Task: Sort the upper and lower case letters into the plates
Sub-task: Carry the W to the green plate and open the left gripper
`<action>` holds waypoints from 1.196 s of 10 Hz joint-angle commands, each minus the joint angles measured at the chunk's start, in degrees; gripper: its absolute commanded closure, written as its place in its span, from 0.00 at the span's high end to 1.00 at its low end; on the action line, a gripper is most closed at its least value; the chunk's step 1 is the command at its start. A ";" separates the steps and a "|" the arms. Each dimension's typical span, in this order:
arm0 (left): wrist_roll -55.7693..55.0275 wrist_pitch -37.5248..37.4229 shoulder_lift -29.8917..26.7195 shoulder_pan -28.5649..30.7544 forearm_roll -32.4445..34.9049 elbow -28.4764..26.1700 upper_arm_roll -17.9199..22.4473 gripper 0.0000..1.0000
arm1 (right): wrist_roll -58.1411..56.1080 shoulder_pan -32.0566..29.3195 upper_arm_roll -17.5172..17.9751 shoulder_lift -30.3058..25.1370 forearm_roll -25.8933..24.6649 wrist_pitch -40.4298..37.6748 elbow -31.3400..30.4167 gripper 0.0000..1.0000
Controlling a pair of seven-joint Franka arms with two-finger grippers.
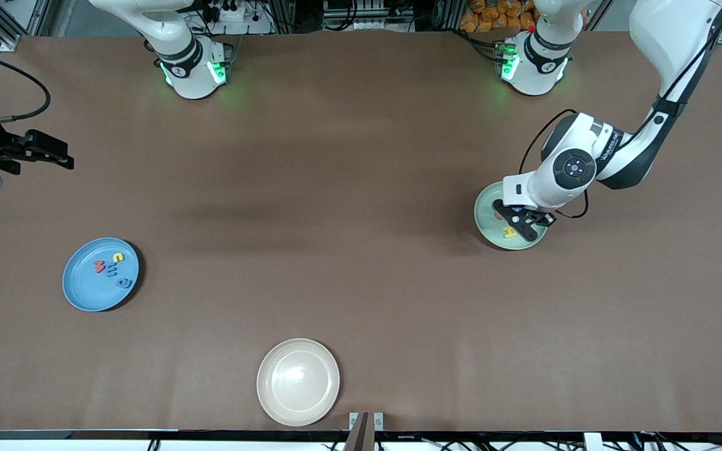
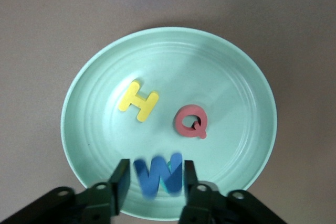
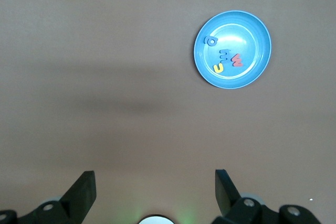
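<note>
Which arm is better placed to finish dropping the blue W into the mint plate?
Left. Its hand hangs right over the mint plate with the blue W between its fingers. The right hand waits, open, over bare table near the right arm's end.

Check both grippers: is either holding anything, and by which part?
The left gripper, over the mint green plate, has the blue flat letter W between its jaws by its side edges. The right gripper is open and empty.
</note>
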 commanded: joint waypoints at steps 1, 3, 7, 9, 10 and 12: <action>-0.72 -0.11 -1.29 0.36 0.31 2.05 -0.38 1.00 | -0.43 -1.03 0.52 -2.21 0.26 0.86 -2.35 1.00; -1.07 -2.91 -1.29 -0.08 0.22 5.47 -0.38 1.00 | -0.35 -0.94 0.60 -2.21 0.17 0.33 -2.18 1.00; -10.44 -16.26 -1.29 -0.44 0.22 20.22 -0.38 1.00 | -0.35 -0.85 0.69 -2.12 0.17 1.04 -2.09 1.00; -13.28 -19.34 -1.29 0.18 -0.04 26.55 -0.29 1.00 | -0.35 -0.68 0.78 -2.12 0.17 1.13 -2.00 1.00; -13.28 -21.62 -0.77 0.18 -1.61 30.15 -0.12 1.00 | -0.35 -0.68 0.78 -2.03 0.17 1.13 -2.00 1.00; -13.55 -26.19 -1.20 -1.82 -12.73 36.75 5.73 1.00 | -0.35 -0.77 0.78 -2.03 0.08 1.13 -2.00 1.00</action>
